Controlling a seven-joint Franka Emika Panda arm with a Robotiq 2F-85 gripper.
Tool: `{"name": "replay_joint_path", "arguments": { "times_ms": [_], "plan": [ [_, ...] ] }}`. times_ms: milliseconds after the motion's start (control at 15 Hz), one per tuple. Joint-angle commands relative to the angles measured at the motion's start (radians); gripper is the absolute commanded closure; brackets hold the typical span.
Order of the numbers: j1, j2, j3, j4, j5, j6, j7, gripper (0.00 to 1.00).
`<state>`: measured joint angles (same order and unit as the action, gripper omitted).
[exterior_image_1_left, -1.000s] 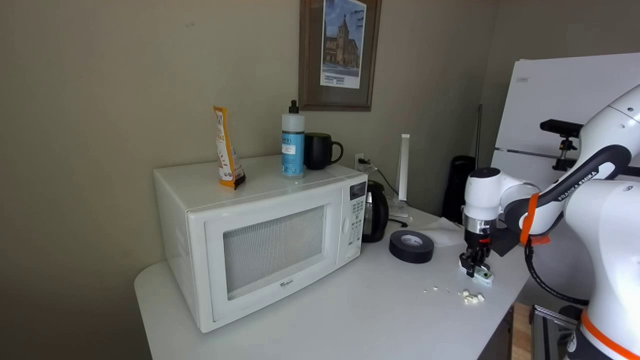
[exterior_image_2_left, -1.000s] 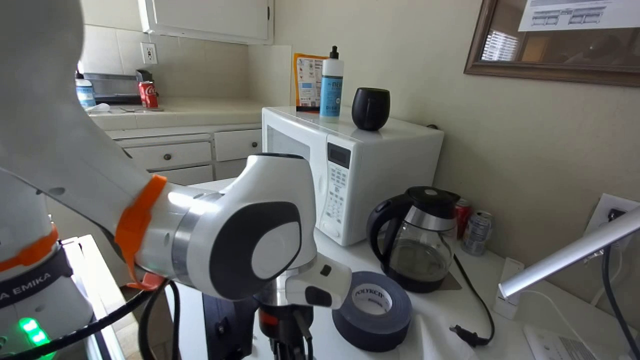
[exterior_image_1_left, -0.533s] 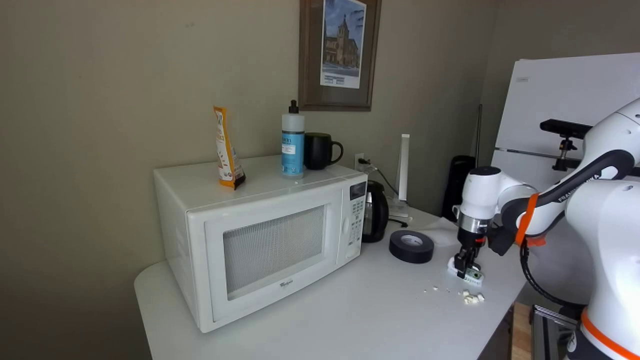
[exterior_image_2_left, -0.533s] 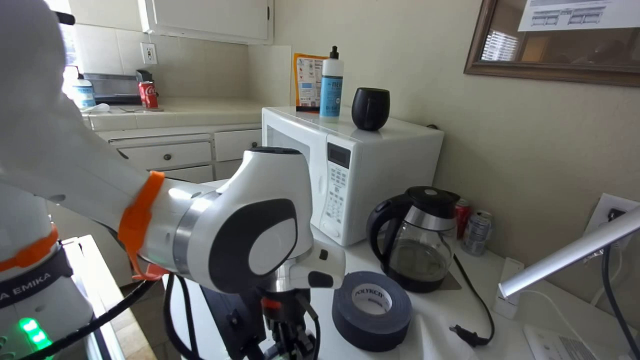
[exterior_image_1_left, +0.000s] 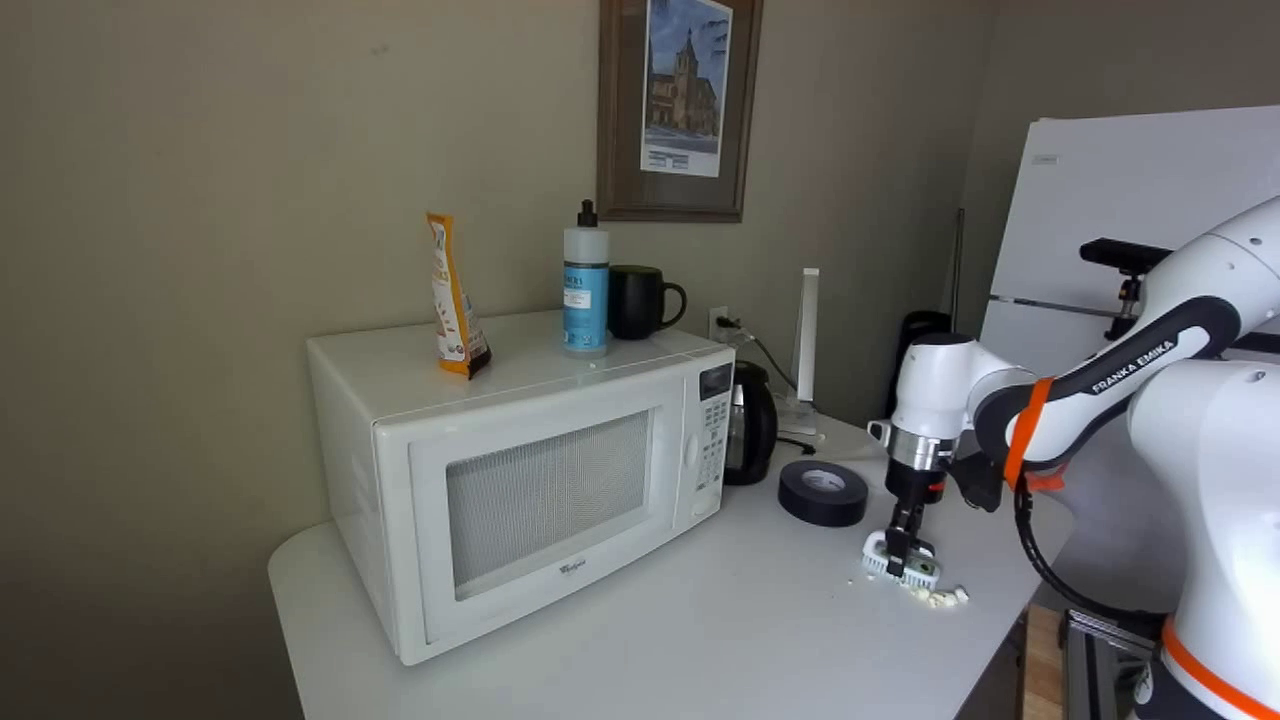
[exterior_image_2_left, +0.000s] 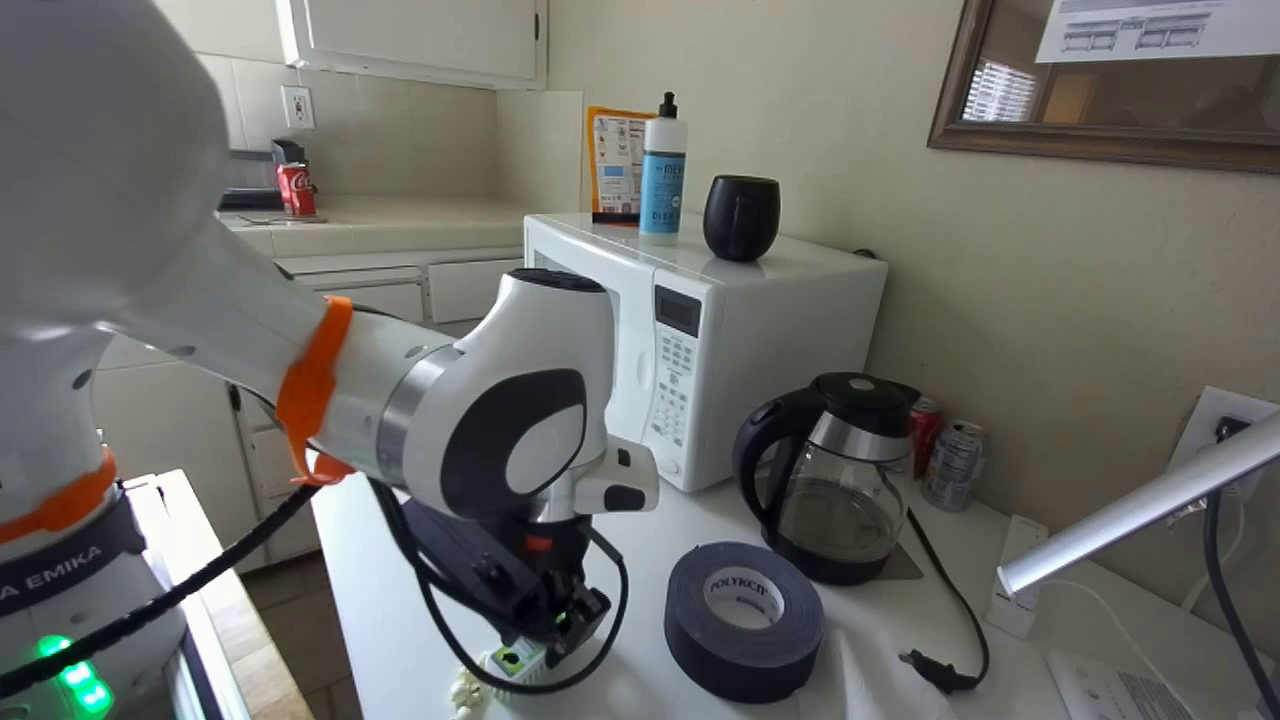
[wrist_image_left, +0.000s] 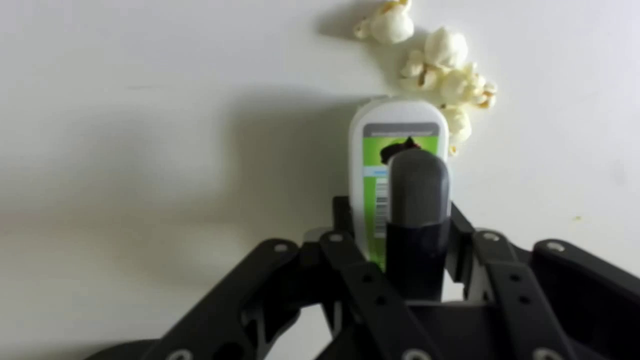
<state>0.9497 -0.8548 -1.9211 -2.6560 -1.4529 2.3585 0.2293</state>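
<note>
Black gripper (wrist_image_left: 401, 225) clamped on a white brush (wrist_image_left: 372, 195), popcorn (wrist_image_left: 457, 85) at its nose

From where I stand, the gripper's jointed fingers press in on both flanks of the brush, a long plastic oval with a rounded nose, held just above or on the pale, flat table (exterior_image_1_left: 740, 620); I can't tell whether its bristles touch down. They form a short, even fringe along the underside. A glossy green label with a barcode covers the top, partly hidden behind a dark, blunt bar (wrist_image_left: 419, 195) with a smooth tip. The popcorn sits in a loose cluster off the nose, knobbly and cream-coloured with brown flecks of hull, one puff right beside the brush's edge.

Near the brush lies a fat roll of tape (exterior_image_2_left: 745, 660), matte and charcoal-grey around a pale, lettered core. Just past it stands a kettle (exterior_image_2_left: 840, 520), clear glass under a shiny metal collar, with a looped black handle. The boxy white microwave (exterior_image_1_left: 560, 500) beside that has a fine mesh window; on top stand a crinkled orange-and-white pouch (exterior_image_1_left: 455, 310), a blue-labelled plastic bottle (exterior_image_1_left: 586, 300) and a rounded black mug (exterior_image_1_left: 635, 305). An orange band (exterior_image_1_left: 1028, 430) wraps the smooth white arm (exterior_image_1_left: 1210, 270).
</note>
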Motion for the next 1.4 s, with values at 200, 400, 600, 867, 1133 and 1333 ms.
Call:
{"name": "replay_joint_path", "arguments": {
  "times_ms": [200, 400, 600, 867, 1133, 1333],
  "plan": [
    [0.219, -0.058, -0.015, 0.053, 0.099, -0.115, 0.012, 0.82],
    [0.256, -0.036, 0.002, 0.07, 0.122, -0.118, 0.034, 0.82],
    [0.098, 0.042, 0.111, -0.002, 0.095, -0.057, 0.067, 0.82],
    [-0.096, 0.103, 0.271, -0.088, 0.082, -0.022, 0.062, 0.82],
    [-0.157, 0.091, 0.314, -0.091, 0.094, -0.027, 0.061, 0.82],
    [-0.18, 0.099, 0.326, -0.097, 0.094, -0.023, 0.058, 0.57]
  ]
}}
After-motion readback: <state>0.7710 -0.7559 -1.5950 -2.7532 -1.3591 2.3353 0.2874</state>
